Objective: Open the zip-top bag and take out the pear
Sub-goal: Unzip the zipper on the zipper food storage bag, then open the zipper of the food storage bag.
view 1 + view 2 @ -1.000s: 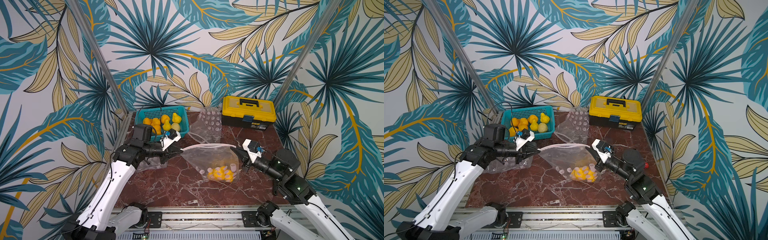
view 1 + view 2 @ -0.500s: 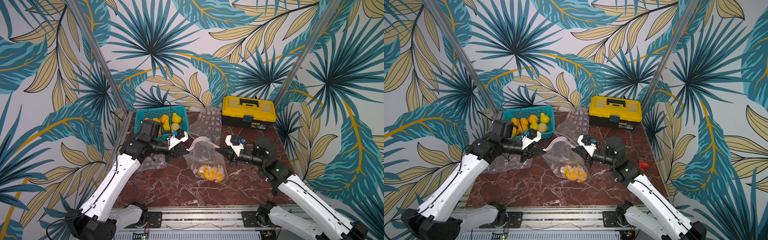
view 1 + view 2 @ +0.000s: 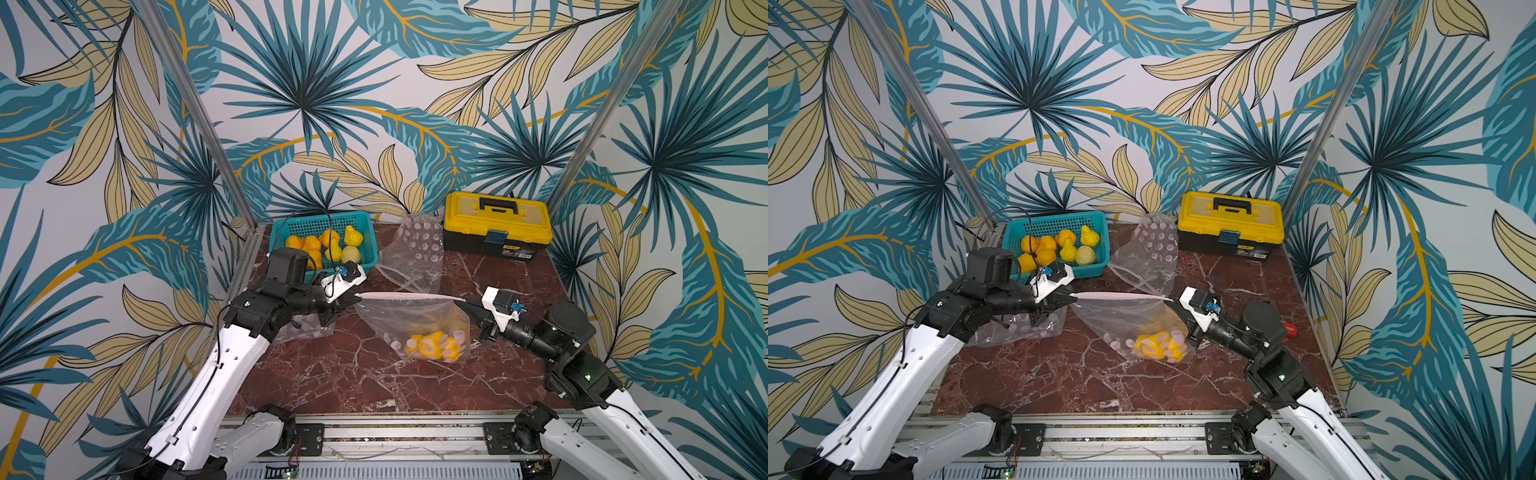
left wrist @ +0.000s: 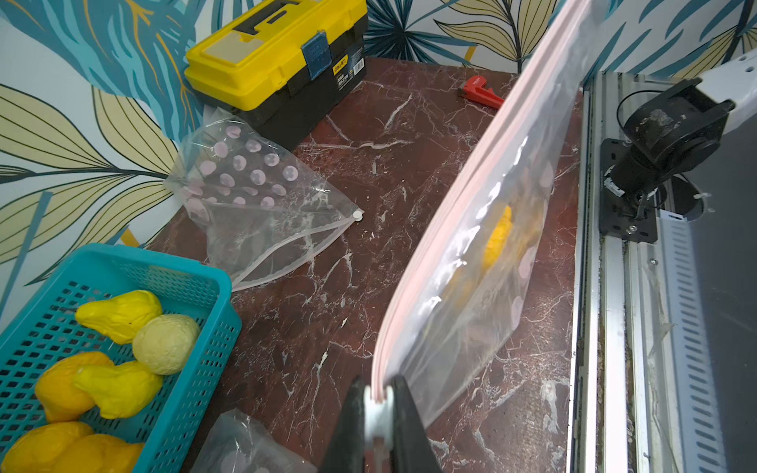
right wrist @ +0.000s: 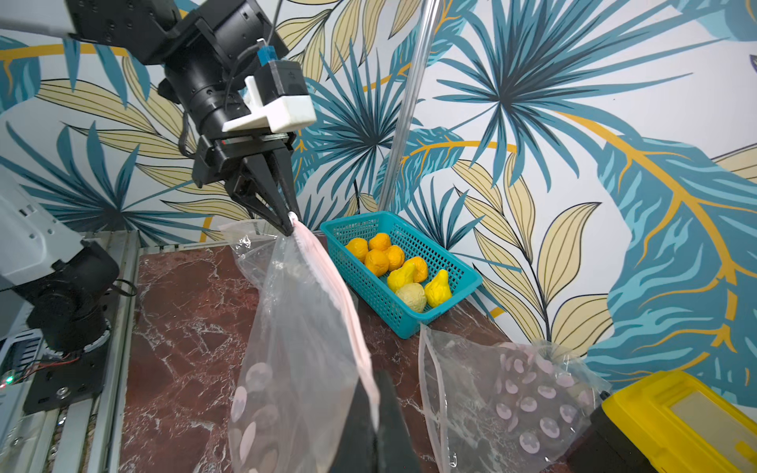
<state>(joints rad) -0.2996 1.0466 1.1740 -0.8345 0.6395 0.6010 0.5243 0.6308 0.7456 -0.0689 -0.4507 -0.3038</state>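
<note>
The clear zip-top bag [image 3: 409, 316] [image 3: 1117, 313] hangs over the marble table, its pink zip strip stretched level between my two grippers. Several yellow things lie in the bag's bottom, resting on the table. My left gripper [image 3: 356, 296] [image 4: 379, 389] is shut on the white slider at one end of the strip. At the other end, my right gripper [image 3: 462, 302] [image 5: 373, 379] is shut on the strip. In the left wrist view something yellow [image 4: 497, 237] shows through the film. The right wrist view shows the left gripper [image 5: 291, 223] pinching the bag [image 5: 295, 348].
A teal basket [image 3: 322, 216] of yellow fruit stands at the back left. A yellow toolbox [image 3: 496, 222] is at the back right. An empty dotted bag [image 3: 415, 253] lies between them, and another bag [image 3: 307, 330] lies under my left arm. A red tool [image 4: 479, 92] lies by the right edge.
Half a second ago the grippers were close together and the bag hung slack and narrow. They have since moved apart, and the zip strip is stretched straight again.
</note>
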